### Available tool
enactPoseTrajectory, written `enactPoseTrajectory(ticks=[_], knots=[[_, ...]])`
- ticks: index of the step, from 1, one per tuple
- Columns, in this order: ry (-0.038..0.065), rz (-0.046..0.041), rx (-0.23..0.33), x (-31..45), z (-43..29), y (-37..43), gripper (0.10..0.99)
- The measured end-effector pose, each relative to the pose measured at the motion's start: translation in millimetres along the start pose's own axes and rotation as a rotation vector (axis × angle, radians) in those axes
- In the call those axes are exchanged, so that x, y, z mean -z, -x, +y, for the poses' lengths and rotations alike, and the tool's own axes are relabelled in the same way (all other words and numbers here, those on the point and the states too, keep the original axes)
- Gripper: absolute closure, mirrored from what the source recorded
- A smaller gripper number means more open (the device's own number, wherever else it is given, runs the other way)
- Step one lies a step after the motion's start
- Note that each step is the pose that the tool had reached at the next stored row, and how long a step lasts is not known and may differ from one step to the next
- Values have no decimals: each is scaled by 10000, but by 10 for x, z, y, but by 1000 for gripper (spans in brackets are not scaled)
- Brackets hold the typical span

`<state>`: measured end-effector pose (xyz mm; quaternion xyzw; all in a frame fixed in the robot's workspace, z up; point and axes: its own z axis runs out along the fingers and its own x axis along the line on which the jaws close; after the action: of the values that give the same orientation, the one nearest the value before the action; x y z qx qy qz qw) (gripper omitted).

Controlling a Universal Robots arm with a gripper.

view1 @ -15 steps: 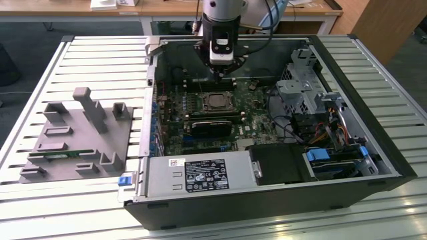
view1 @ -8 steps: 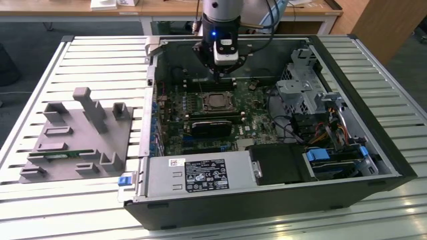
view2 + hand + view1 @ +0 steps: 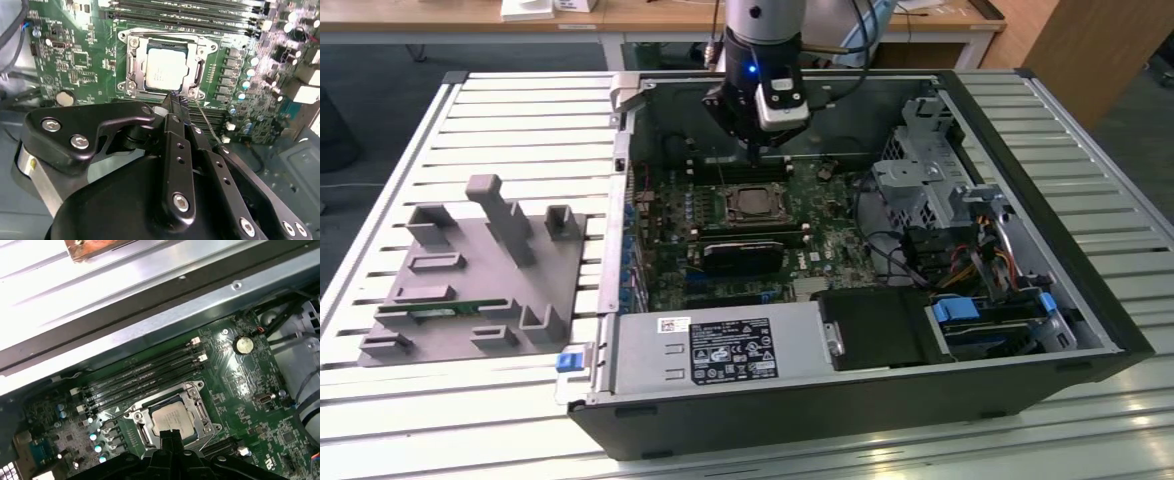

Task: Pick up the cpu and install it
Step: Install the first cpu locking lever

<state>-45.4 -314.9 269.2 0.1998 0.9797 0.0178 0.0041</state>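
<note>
Black gripper (image 3: 172,100) links crowd the front of the second wrist view, the two fingers pressed together to a narrow tip with nothing between them. That tip hangs just above the near edge of the socket (image 3: 165,65), close to the cpu (image 3: 166,69) but not visibly touching it.

Seated in the socket, the cpu lies flat with its silver-grey top facing up; it shows in both wrist views (image 3: 172,417) and as a small pale square in the exterior view (image 3: 751,203). A metal frame surrounds it on all sides. Whether the frame is latched down I cannot tell.

Beside the socket run four long dark memory slots (image 3: 145,375), parallel to one socket edge. A round coin cell (image 3: 243,344) sits farther off on the green motherboard (image 3: 75,55). Small capacitors (image 3: 242,85) stand in a row along another side of the socket.

Seen from the exterior view, the gripper (image 3: 765,148) points down into the open case (image 3: 881,400), over the board near the case's far wall. A silver-grey power supply with a black label (image 3: 727,350) fills the case's near side, and a drive cage (image 3: 927,170) stands toward the exterior view's right.

On the slatted table (image 3: 520,110), at the exterior view's left and close beside the case, rests a grey tray (image 3: 467,280) with upright posts. A thin green memory stick (image 3: 440,310) lies in it.
</note>
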Motion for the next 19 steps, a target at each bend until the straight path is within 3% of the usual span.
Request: enactPoseTrajectory(ticks=[19], knots=[[2,106,2898,-13,-1,-2,980]])
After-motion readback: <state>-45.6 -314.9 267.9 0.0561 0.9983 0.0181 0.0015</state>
